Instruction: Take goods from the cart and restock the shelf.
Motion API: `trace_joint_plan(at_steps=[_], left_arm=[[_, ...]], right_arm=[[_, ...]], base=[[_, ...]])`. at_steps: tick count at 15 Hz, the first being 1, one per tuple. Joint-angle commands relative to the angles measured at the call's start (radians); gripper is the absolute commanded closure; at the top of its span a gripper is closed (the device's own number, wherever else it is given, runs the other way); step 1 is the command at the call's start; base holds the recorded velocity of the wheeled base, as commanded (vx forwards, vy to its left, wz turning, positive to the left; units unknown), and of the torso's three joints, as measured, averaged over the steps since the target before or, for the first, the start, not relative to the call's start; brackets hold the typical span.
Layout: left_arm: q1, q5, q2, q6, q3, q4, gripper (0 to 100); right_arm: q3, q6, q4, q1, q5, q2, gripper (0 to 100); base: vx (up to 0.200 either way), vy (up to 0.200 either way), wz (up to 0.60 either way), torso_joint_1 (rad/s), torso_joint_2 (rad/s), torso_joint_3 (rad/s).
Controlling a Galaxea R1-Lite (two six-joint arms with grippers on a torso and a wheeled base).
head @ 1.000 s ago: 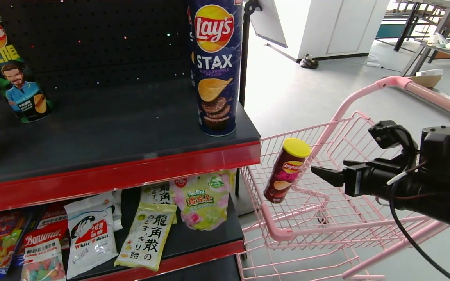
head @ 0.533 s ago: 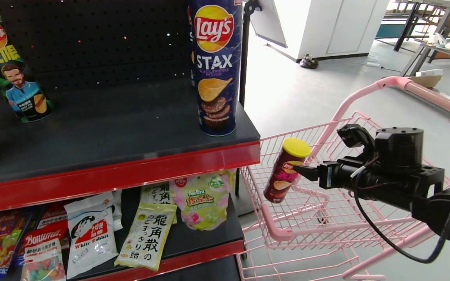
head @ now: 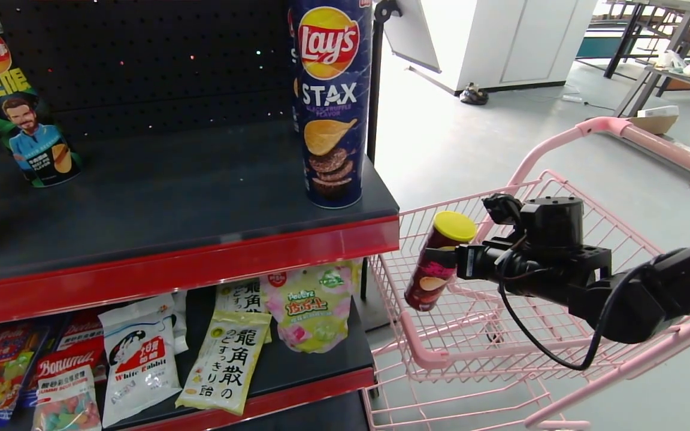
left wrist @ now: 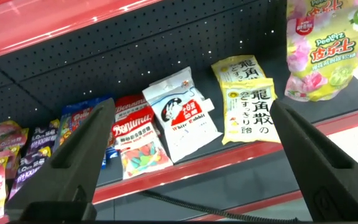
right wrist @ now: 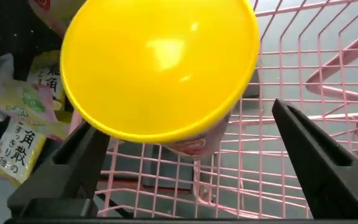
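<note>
A dark red chips can [head: 429, 284] with a yellow lid leans tilted against the near corner of the pink cart [head: 471, 353]. My right gripper [head: 447, 263] is at the can's upper part, open, with a finger on each side just below the lid. In the right wrist view the yellow lid of the can [right wrist: 160, 62] sits between the spread fingers of the right gripper [right wrist: 188, 118]. My left gripper [left wrist: 191, 104] is open with nothing in it, facing the lower shelf's snack bags [left wrist: 182, 118].
The upper shelf [head: 189, 197] holds a tall blue chips can [head: 330, 108] at its right end and a green can [head: 15, 102] at the back left, with free room between. Snack bags [head: 225, 359] lie on the lower shelf. The cart handle [head: 608, 129] rises on the right.
My right arm has moved left toward the shelf, bringing the open gripper from beside the cart down to the can's top. The can has not moved.
</note>
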Motion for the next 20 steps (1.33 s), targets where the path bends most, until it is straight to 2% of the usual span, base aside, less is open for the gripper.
trace_joint_plan(at_steps=[1, 9, 10, 15, 18, 20], left_arm=[[0.000, 0.002, 0.003, 0.002, -0.002, 0.000, 0], [0.000, 0.016, 0.003, 0.002, -0.003, 0.001, 0], [0.000, 0.016, 0.003, 0.002, -0.003, 0.000, 0], [0.000, 0.016, -0.003, 0.005, -0.003, 0.001, 0], [0.000, 0.013, -0.004, 0.005, 0.000, 0.000, 0], [0.000, 0.011, -0.003, 0.005, 0.001, -0.002, 0]], right_arm=[[-0.012, 0.007, -0.055, 0.012, -0.003, 0.066, 0], [-0.077, 0.008, -0.087, 0.009, -0.016, 0.149, 0], [-0.087, 0.010, -0.087, 0.011, -0.029, 0.152, 100], [-0.074, 0.021, -0.087, 0.023, -0.035, 0.111, 100], [-0.026, 0.015, -0.067, 0.034, -0.050, -0.023, 100], [0.005, -0.039, -0.030, 0.012, -0.065, -0.150, 100]], base=[[0.000, 0.000, 0.00, 0.000, 0.00, 0.000], [0.000, 0.000, 0.00, 0.000, 0.00, 0.000], [0.000, 0.000, 0.00, 0.000, 0.00, 0.000], [0.000, 0.000, 0.00, 0.000, 0.00, 0.000], [0.000, 0.000, 0.00, 0.000, 0.00, 0.000], [0.000, 0.000, 0.00, 0.000, 0.00, 0.000]])
